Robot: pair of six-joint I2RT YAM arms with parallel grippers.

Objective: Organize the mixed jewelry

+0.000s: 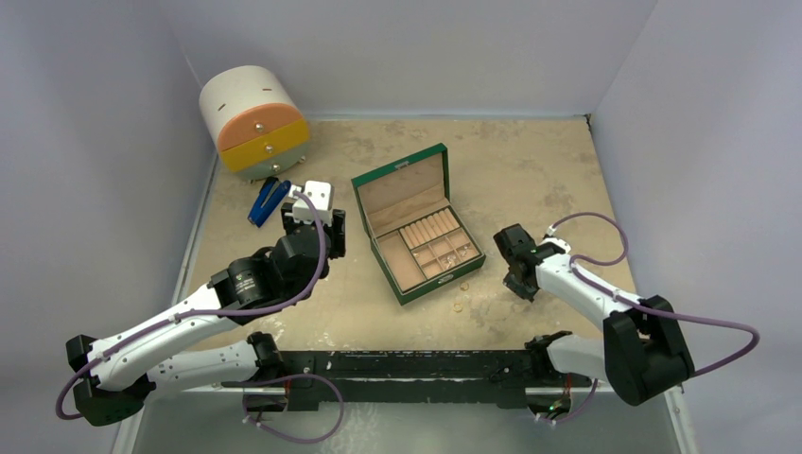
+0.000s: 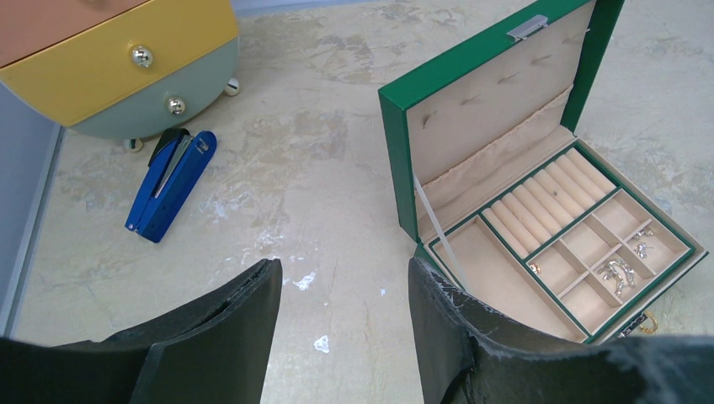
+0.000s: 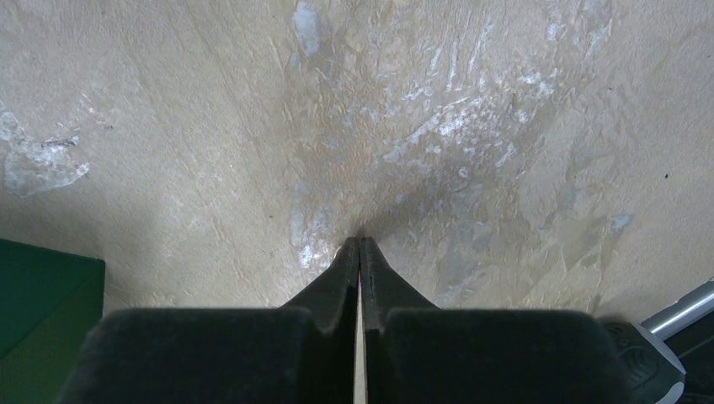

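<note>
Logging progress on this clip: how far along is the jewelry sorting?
Partly done. Several pieces already lie in the small compartments of the open green box. In hand: the right gripper is shut at the table; any piece in it is hidden. The left gripper is open and empty. Left: at least two loose gold pieces on the table before the box.

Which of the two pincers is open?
The left pincer: its fingers stand wide apart, while those of the right pincer are pressed together at the tips.
</note>
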